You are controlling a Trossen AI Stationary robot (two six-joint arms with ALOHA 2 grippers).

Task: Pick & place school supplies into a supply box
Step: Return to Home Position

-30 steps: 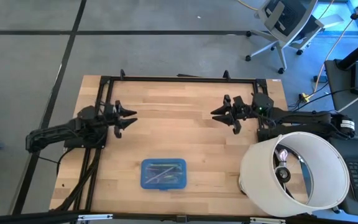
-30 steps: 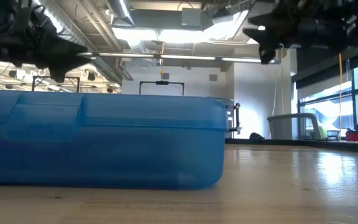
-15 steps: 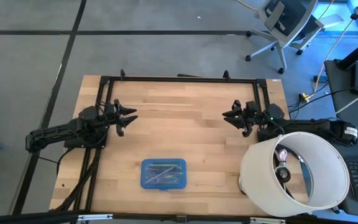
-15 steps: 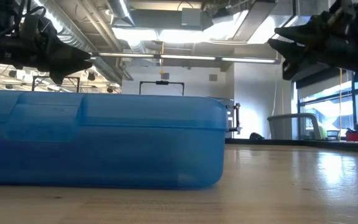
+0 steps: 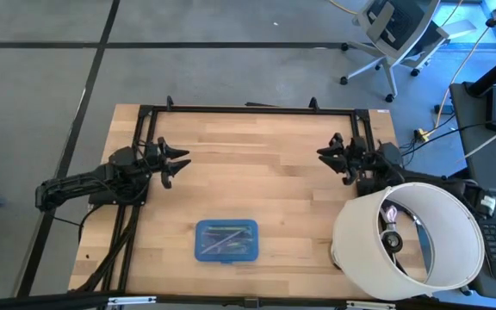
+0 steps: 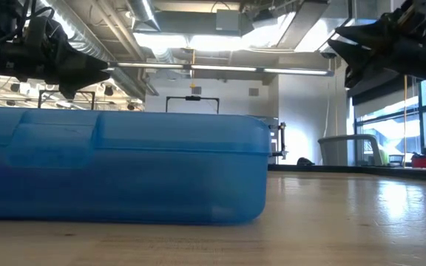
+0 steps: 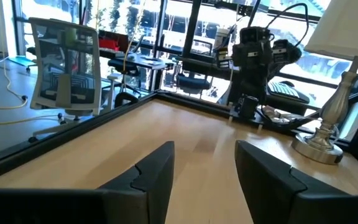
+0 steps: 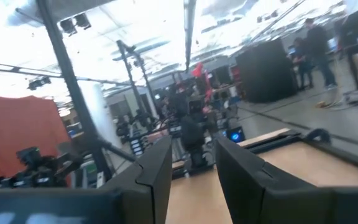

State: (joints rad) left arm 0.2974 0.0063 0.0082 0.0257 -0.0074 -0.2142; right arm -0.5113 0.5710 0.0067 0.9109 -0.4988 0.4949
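The blue translucent supply box (image 5: 226,240) lies closed on the table's near middle, flat on its underside; thin sticks show faintly through its lid. In the low view the box (image 6: 117,166) fills the left foreground. My left gripper (image 5: 179,165) hovers open above the table's left side, pointing right. My right gripper (image 5: 330,154) is open and raised over the table's right side, pointing left. In the wrist views my left gripper (image 7: 205,165) and right gripper (image 8: 193,163) each show two parted fingers with nothing between them. The scissors are not in view.
A large white lampshade drum (image 5: 407,237) on a lamp base (image 7: 319,142) stands at the table's near right corner, close under my right arm. A black frame (image 5: 248,109) runs along the table's far and left edges. Bare wood lies between the grippers and the box.
My right gripper has drawn back toward the table's right edge, staying open. My left gripper shifted slightly. The box has not moved.
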